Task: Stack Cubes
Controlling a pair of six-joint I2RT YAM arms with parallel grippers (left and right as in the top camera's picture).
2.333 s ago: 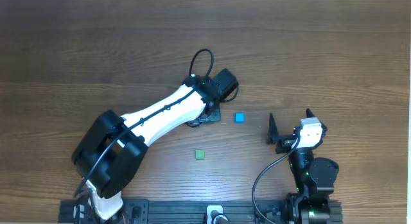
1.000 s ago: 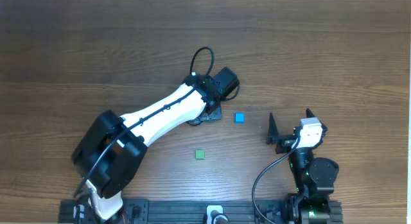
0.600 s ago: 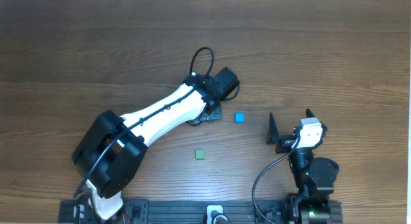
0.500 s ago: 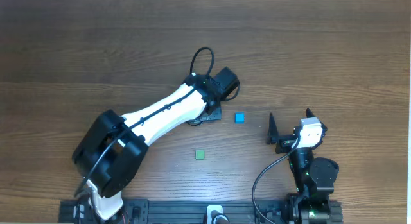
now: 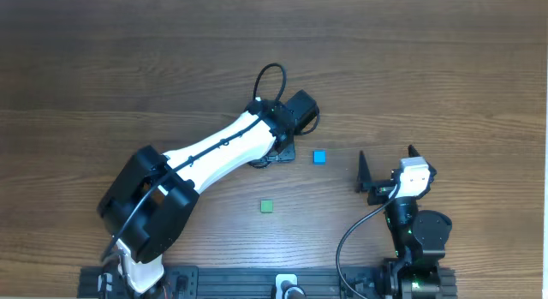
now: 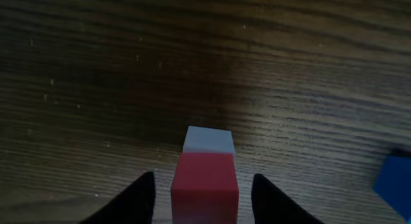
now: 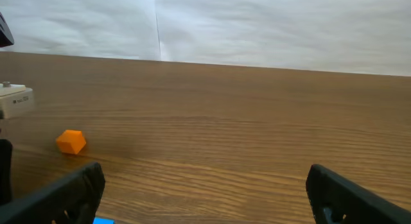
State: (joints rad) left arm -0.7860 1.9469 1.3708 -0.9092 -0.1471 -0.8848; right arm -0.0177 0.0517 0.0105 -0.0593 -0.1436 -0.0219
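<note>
Left wrist view: red cube (image 6: pixel 204 185) inside parted left end effector (image 6: pixel 203 177).

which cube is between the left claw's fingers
The red cube, flanked by the left claw's open fingers, with a white cube just under it. The blue cube and green cube lie apart on the table.

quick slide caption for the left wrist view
Left tool open around a red cube, a pale cube just under it
</note>
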